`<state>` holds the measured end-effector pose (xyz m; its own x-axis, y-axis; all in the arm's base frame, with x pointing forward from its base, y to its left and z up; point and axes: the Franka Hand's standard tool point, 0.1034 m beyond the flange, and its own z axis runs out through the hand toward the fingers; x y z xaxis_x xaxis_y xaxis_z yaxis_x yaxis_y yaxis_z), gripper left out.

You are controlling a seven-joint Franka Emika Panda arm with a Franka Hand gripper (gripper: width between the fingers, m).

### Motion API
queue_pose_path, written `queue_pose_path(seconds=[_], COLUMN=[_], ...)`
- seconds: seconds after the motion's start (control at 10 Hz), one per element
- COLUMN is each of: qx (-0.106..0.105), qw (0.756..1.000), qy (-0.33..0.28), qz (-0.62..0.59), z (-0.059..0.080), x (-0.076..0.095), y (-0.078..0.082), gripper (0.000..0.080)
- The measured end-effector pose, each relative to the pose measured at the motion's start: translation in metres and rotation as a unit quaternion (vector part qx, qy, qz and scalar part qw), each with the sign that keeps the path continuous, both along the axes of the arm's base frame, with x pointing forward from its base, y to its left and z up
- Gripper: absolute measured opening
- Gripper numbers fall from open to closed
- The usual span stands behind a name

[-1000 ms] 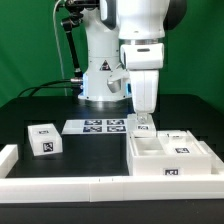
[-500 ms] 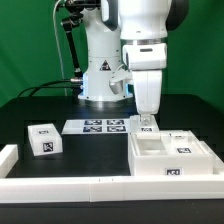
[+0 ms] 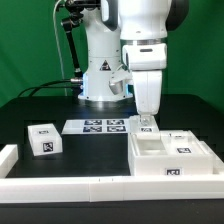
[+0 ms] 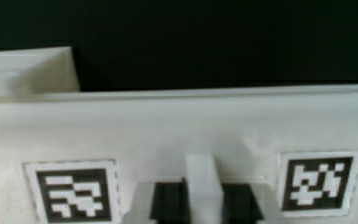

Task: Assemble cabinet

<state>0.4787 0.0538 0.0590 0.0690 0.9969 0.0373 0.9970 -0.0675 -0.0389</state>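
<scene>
The cabinet [image 3: 170, 155] is a low white open shell with tags, lying at the exterior view's right near the front rail. My gripper [image 3: 146, 121] points down at its back left corner, on a thin upright wall with a tag. In the wrist view the tagged cabinet wall [image 4: 194, 125] fills the frame. A thin white ridge stands between my two dark fingers [image 4: 167, 203], which sit close against it, so the gripper [image 4: 202, 198] is shut on that wall. A small white tagged drawer block [image 3: 42, 140] sits apart at the exterior view's left.
The marker board [image 3: 95, 126] lies flat between the block and the cabinet. A long low white rail [image 3: 90, 186] edges the table front, with a raised end at the exterior view's left. The robot base [image 3: 100, 75] and cables stand behind.
The gripper shifted slightly toward the exterior view's right over the first half second, then held still. The cabinet shifted slightly the same way; the block has not visibly moved.
</scene>
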Motion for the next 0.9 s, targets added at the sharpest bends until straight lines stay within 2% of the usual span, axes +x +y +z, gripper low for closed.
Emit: queue_pose_path(seconds=[0.9], qx=[0.018], qw=[0.999], qy=[-0.034], qz=[-0.002], z=[0.000], x=[0.079], y=[0.001], gripper=[0.0069])
